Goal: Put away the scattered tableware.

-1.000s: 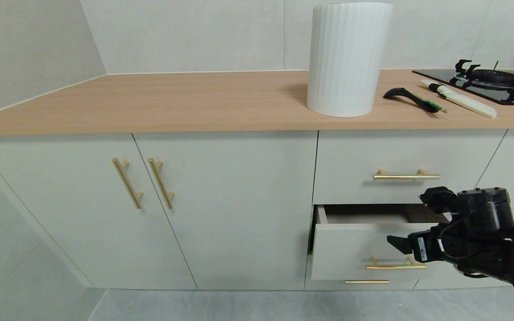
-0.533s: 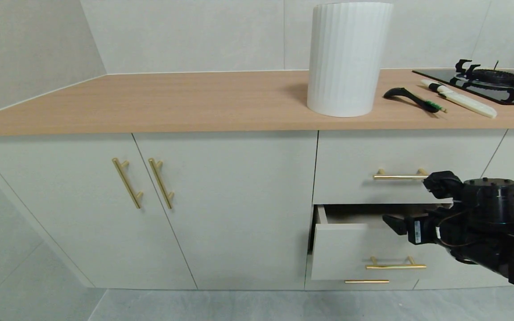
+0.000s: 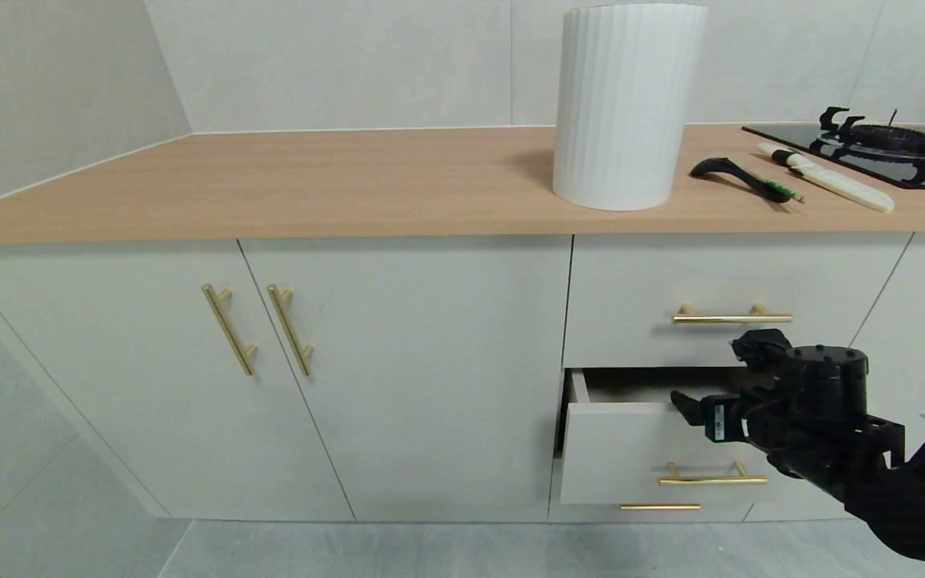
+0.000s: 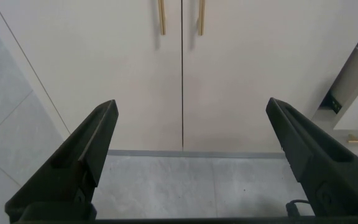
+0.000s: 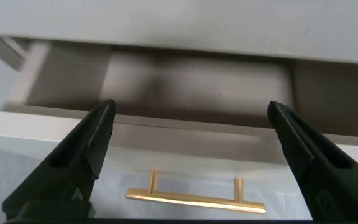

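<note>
Cabinet front point(image 3: 406, 361), drawer point(image 3: 615, 449) ajar; right claw point(image 5: 190, 115) released by its top edge; left claw point(image 4: 191, 106) released too

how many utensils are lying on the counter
2: a black-handled utensil just right of the white ribbed container, and a white knife beside the stove. More could hide behind the container.

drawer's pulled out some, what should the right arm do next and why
Probably raise the right gripper to the countertop, toward the black-handled utensil. The drawer already stands partly open, the gripper is open and empty in front of its gap, and that utensil and the white knife both lie on the countertop.
</note>
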Robot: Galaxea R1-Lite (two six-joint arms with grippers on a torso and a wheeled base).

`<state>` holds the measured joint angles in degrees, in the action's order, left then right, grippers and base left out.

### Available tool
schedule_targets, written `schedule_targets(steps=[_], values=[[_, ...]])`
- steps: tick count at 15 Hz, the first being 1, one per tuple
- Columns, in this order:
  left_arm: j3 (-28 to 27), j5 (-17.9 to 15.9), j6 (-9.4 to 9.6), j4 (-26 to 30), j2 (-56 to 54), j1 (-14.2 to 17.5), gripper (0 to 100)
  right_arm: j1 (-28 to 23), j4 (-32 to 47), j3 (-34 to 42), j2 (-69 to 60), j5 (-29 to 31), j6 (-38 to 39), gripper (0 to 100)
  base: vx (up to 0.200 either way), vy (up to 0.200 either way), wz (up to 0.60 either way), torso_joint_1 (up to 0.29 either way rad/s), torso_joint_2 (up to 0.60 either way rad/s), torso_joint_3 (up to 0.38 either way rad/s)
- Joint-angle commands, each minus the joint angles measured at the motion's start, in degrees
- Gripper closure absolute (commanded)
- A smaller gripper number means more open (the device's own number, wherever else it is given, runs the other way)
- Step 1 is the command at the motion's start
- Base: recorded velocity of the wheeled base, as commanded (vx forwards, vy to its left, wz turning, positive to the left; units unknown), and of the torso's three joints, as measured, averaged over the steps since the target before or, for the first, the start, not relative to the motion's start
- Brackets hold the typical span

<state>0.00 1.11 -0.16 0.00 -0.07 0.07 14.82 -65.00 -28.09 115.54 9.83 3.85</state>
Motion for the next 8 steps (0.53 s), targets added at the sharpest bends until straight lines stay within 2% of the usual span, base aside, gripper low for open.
schedule_targets(steps=[1, 8], values=[[0.00, 0.03, -0.02, 0.00, 0.07, 0.01, 0, -0.41, -0.74, 0.05, 3.90, 0.02, 0.01, 0, 0.000, 0.000, 0.00, 0.000, 0.00, 0.000], [0.00, 0.03, -0.02, 0.00, 0.07, 0.01, 0, -0.41, -0.30, 0.67, 2.41, 0.02, -0.07, 0, 0.000, 0.000, 0.00, 0.000, 0.00, 0.000]])
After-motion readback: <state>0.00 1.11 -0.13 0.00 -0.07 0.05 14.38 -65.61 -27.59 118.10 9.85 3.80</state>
